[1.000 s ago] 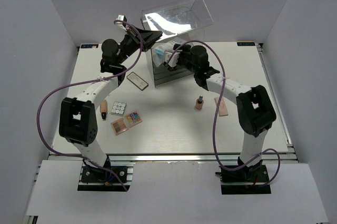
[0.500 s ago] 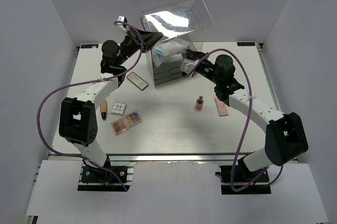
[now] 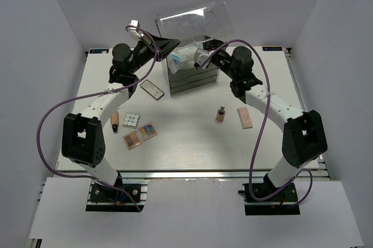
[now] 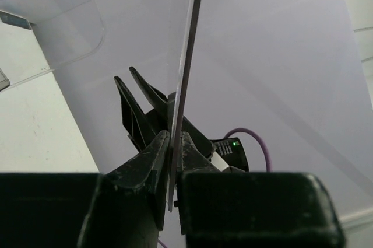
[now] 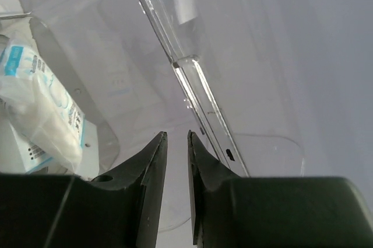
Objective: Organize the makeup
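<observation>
Overhead, the left gripper [image 3: 172, 42] at upper centre is clamped on the raised clear lid [image 3: 195, 20] of the acrylic drawer box [image 3: 192, 79]. The right gripper [image 3: 201, 56] sits by the raised lid above the box's open top, clear of the white-and-blue packet [image 3: 182, 55] lying there, and its jaws are hidden in this view. On the table [image 3: 192, 149], left of centre, lie the dark-framed case [image 3: 152, 89], white-grid palette [image 3: 132, 119], multicoloured palette [image 3: 147, 131] and pink palette [image 3: 132, 139]. Right of centre, the small brown bottle [image 3: 221, 114] stands upright near the peach palette [image 3: 245, 118].

From the left wrist, the fingers [image 4: 148, 163] pinch the lid's thin edge; the right gripper, part of the white table and pale wall also show.

From the right wrist, the jaws are nearly together, a narrow slit between them with nothing in it. The packet is cut off at the left edge, its print blurred.
</observation>
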Robot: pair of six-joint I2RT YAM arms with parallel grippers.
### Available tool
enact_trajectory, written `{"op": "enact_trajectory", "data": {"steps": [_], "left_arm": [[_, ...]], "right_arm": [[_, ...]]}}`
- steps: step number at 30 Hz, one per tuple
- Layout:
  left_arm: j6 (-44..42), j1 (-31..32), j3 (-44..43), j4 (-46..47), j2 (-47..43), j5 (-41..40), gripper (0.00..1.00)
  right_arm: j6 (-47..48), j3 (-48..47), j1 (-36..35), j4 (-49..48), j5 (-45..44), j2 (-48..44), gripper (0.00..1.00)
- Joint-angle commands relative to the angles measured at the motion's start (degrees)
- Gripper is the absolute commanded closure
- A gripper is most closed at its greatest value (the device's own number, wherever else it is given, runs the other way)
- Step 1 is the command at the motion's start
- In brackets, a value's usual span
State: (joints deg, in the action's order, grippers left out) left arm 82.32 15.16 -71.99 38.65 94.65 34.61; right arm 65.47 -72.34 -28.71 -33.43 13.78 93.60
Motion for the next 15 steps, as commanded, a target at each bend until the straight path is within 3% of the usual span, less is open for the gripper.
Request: {"op": "enact_trajectory", "data": {"steps": [1,2,6,11,15], "left_arm": [[-6.1,-0.3,-1.2,-13.3,-3.9,-3.6,0.77],[-7.1,-0.3,-1.8,-15.0,-4.1,-4.1,0.68],[-11.6,-0.3,-3.4,-23.8,-5.4,-6.0,0.48],[-18.8,-0.3,-2.6,-32.4,-10.2,-8.9,0.41],[-24.6,-0.3,0.9,-40.6,-14.6,-12.5,0.41]], "right_arm": [[0.6,-2.4,0.2,-4.5,-1.0,-1.6,0.73],[0.7,-2.1,0.2,-4.5,-0.9,-1.8,0.73],[0.1,-1.8,0.2,-4.0,-0.9,-2.5,0.72],[-0.6,-1.5,0.2,-4.0,-1.4,-2.8,0.72],[-1.0,-1.5,0.3,-4.3,-1.4,-2.7,0.71]]}}
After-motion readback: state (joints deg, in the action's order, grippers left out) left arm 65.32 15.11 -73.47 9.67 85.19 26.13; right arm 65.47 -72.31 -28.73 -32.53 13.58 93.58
